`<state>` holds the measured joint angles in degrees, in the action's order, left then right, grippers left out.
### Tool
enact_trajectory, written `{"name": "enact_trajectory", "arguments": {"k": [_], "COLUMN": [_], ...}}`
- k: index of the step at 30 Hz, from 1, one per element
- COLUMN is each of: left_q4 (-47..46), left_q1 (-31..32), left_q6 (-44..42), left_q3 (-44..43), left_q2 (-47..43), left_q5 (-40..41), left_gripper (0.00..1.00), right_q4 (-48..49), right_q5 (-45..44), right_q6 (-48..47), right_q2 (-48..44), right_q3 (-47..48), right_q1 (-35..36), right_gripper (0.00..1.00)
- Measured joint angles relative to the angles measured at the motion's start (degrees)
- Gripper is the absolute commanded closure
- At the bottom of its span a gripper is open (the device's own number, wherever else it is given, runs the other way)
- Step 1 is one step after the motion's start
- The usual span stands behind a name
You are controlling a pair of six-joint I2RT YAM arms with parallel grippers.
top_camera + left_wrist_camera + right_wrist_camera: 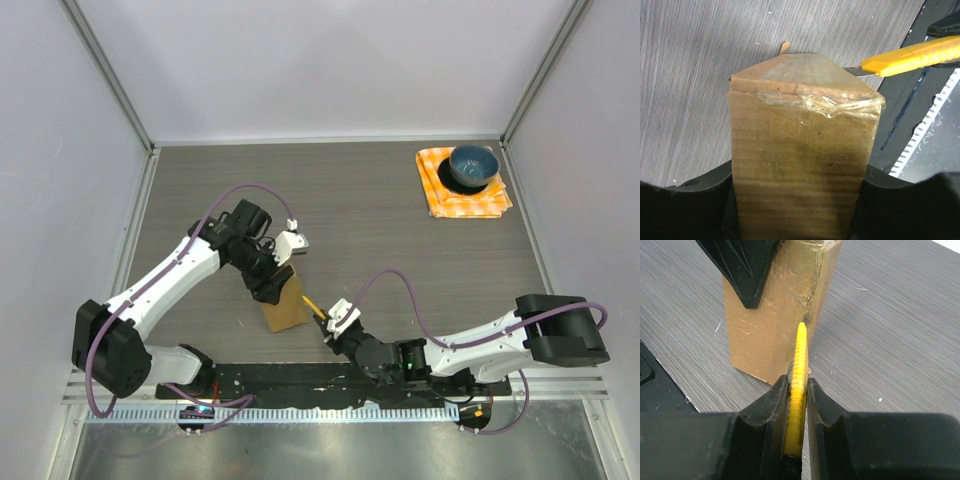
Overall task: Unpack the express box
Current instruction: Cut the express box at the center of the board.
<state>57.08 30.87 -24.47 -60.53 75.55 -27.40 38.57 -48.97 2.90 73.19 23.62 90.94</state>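
The express box [285,308] is a brown taped carton standing on its edge near the table's front. My left gripper [270,285] is shut on the box [800,170] from above, holding it upright. My right gripper [338,322] is shut on a yellow utility knife [799,385]. The knife's tip [855,71] meets the box's taped right edge [812,295]. In the right wrist view the box [765,335] stands just ahead of my fingers [772,405], with a left finger [742,265] over its top.
A blue bowl [472,166] sits on an orange checked cloth [462,198] at the back right. The black base rail [330,380] runs along the front edge, close in front of the box. White walls enclose the table.
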Motion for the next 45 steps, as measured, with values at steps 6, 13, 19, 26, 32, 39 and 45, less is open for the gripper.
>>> {"name": "enact_trajectory", "arguments": {"k": [6,13,19,26,32,39,45], "left_q4": [1.8,3.4,4.0,4.3,5.3,5.4,5.1], "left_q1": [0.7,1.3,2.4,3.3,3.3,3.3,3.3], "left_q6": [-3.5,-6.3,-7.0,-7.4,-9.0,-11.0,-12.1], "left_q3": [-0.6,-1.7,-2.8,-4.3,-5.7,-6.4,-6.7], "left_q2": [0.0,0.4,0.9,2.1,3.6,4.3,4.6], "left_q5": [0.4,1.4,3.7,5.2,5.2,5.1,5.1], "left_gripper": [1.0,1.0,1.0,1.0,1.0,1.0,1.0], "right_q4": [0.2,0.7,0.1,-0.9,-1.1,-1.6,-0.7], "right_q5": [0.2,0.2,-1.6,-4.8,-6.2,-5.0,-4.5], "right_q6": [-0.2,0.0,0.0,0.0,-0.2,0.5,-0.9], "right_q2": [0.8,2.4,5.3,8.2,8.6,8.1,8.1], "right_q3": [0.3,1.2,3.7,6.3,7.1,7.1,7.1], "right_q1": [-0.4,-0.9,-1.2,-1.2,-1.2,-2.4,-3.0], "right_gripper": [0.99,0.99,0.99,0.99,0.99,0.99,0.99]}}
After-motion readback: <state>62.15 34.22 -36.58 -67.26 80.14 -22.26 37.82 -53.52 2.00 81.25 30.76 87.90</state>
